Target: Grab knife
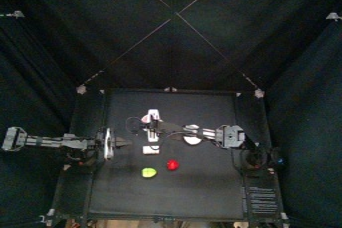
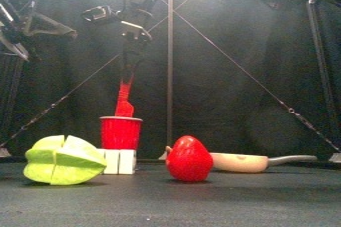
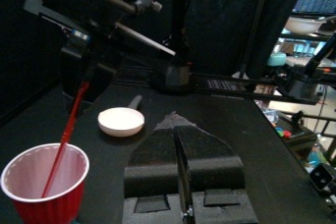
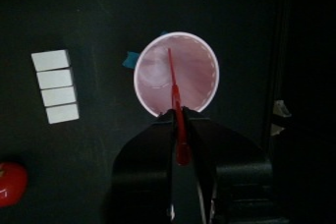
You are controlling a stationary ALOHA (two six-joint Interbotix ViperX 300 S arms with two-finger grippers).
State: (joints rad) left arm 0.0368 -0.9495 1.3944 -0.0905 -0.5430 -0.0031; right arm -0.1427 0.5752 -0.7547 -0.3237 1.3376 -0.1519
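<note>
The right tool is clenched on the knife, a slim red piece pinched between its jaws near the upper end. The knife's lower end is inside the red cup. The front view shows it hanging almost upright, so I judge the hold from straight above is meant to draw it out without tipping the cup.

Read the top view as a dial centred on the table, with twelve at the far edge. The cup and knife sit at about eleven o'clock, and a white frying pan at about one. A red fruit lies just toward six, and a green one at seven. A row of white blocks stands just beside the cup, apart from it.

The left tool rests at nine o'clock, jaws together and empty, well clear of the lift.

The table is matte black and black curtains surround it. The left wrist view shows a lit room past them.
</note>
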